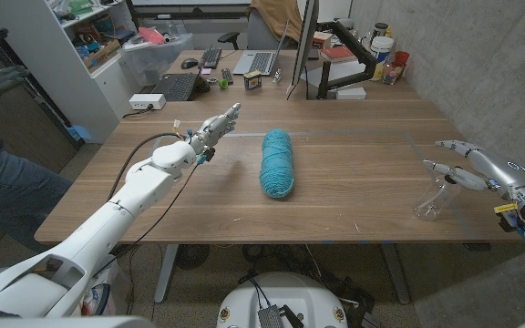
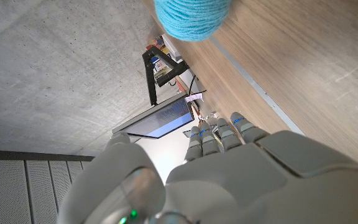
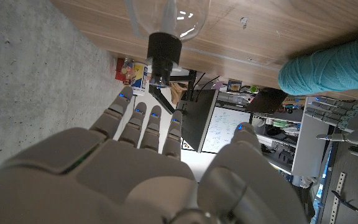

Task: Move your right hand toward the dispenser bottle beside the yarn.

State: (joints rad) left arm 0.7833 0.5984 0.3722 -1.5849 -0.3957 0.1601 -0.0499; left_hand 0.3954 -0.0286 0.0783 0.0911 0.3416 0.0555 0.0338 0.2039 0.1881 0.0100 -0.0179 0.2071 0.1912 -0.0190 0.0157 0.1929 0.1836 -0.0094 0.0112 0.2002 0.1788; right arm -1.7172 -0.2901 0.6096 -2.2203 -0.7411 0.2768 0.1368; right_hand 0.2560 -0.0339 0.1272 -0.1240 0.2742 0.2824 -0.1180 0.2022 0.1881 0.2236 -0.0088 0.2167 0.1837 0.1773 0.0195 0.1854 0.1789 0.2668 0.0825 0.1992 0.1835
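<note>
We see the right hand (image 1: 468, 169) with fingers spread apart, holding nothing, just beside the dispenser bottle (image 1: 431, 204) without touching it. The left hand (image 1: 215, 127) is likewise open-fingered and empty, on the far side of the yarn (image 1: 277, 162) from the bottle. We count one bottle and one yarn skein on the table (image 1: 354, 191). The bottle is clear with a black collar, and stands well apart from the teal yarn.
</note>
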